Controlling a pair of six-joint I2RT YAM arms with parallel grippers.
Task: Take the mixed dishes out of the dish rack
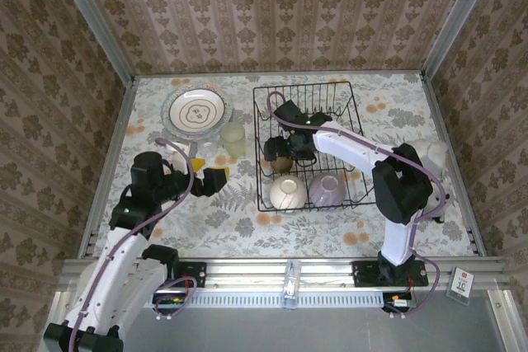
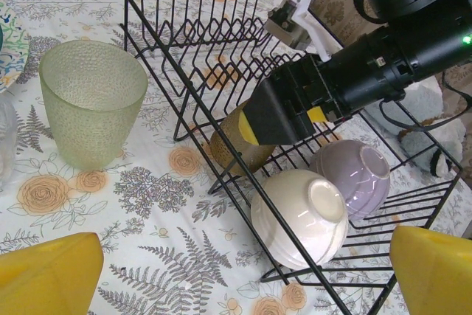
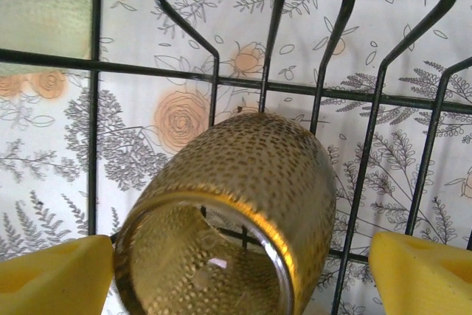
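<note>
Roughly halfway, judging by the count. Already out of the dish rack (image 1: 309, 146) and set on the table (image 1: 330, 232) to its left:
- a patterned plate (image 1: 194, 110), well apart from the rack and level with its far end
- a green cup (image 1: 233, 139), upright just beside the rack's left wall
- what looks like a clear glass (image 1: 196, 151), a little further left

Still inside the rack:
- a brown cup (image 3: 243, 212), standing upright near the left wall
- a cream bowl (image 2: 299, 215) and a lilac bowl (image 2: 350, 178), side by side and touching at the end nearest the arm bases, both showing their undersides

No dishes among the tines at the rack's far end.

Step in hand, most likely: taking the brown cup. Reaching into the rack from the right, the right gripper (image 3: 240, 278) spread wide, one yellow fingertip on either side of the cup's open mouth, not clamped on it. Hard to tell whether either tip touches the rim. Hovering outside the rack near its left wall, the left gripper (image 2: 243, 278) likewise wide open, holding nothing.

Left to do, by this reading: closing on the brown cup, lifting it clear of the wires and setting it down outside the rack, then doing the same for the two bowls.
</note>
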